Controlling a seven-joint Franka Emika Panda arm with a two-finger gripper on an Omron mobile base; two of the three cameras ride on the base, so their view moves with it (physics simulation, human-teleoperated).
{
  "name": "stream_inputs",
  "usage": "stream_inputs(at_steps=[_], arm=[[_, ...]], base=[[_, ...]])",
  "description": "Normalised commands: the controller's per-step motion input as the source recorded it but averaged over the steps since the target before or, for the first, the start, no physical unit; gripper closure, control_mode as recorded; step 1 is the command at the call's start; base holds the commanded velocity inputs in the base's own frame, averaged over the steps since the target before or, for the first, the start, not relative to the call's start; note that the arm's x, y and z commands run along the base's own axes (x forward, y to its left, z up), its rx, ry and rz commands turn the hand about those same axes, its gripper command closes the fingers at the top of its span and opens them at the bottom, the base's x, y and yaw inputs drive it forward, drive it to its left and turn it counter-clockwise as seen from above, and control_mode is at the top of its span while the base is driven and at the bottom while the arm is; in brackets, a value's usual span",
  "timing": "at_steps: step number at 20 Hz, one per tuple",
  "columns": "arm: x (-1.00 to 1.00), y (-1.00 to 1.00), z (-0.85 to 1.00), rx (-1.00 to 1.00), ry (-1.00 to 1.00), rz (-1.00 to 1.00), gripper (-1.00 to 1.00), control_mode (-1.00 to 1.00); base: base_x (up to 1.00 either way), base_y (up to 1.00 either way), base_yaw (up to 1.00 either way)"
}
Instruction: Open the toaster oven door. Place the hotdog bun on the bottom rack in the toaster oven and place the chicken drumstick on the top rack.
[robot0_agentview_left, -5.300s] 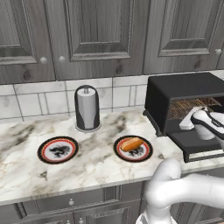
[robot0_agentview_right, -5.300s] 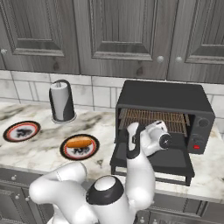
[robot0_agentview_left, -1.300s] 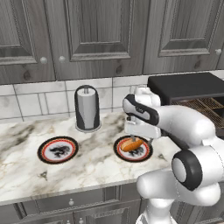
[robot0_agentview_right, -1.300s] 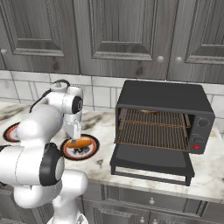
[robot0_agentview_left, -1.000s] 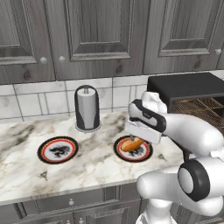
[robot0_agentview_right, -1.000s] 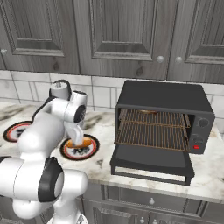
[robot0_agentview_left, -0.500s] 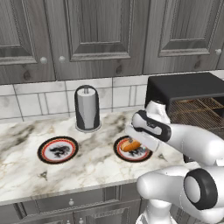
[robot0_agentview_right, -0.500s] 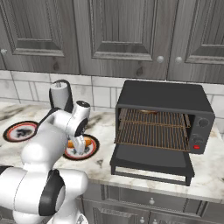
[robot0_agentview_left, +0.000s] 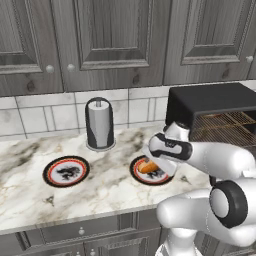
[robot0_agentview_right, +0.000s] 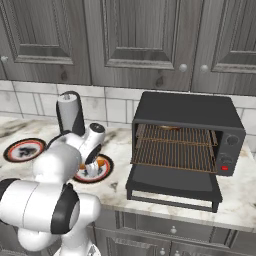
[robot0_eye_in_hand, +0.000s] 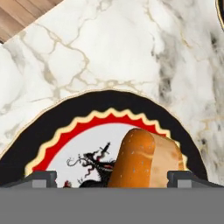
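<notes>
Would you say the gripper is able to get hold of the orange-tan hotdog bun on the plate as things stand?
Probably yes. In the hand view the open gripper has one fingertip either side of the elongated orange-tan hotdog bun, which lies uncovered on the round black-and-red patterned plate. Nothing sits between them.

Grey wood cabinets (robot0_agentview_left: 105, 40), tile backsplash (robot0_agentview_left: 30, 117), marble counter (robot0_agentview_left: 30, 195)
</notes>
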Motion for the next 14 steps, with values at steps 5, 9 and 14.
stream_inputs(at_steps=[5,9,14], arm=[[0.21,0.00,-0.23,0.02,-0.03,-0.06,-1.00,-1.00],[0.27,0.00,-0.16,0.01,0.00,-0.06,-1.00,-1.00],[0.22,0.00,-0.03,0.02,0.00,-0.05,-1.00,-1.00]], base=[[0.00,0.00,0.00],[0.00,0.00,0.00],[0.00,0.00,0.00]])
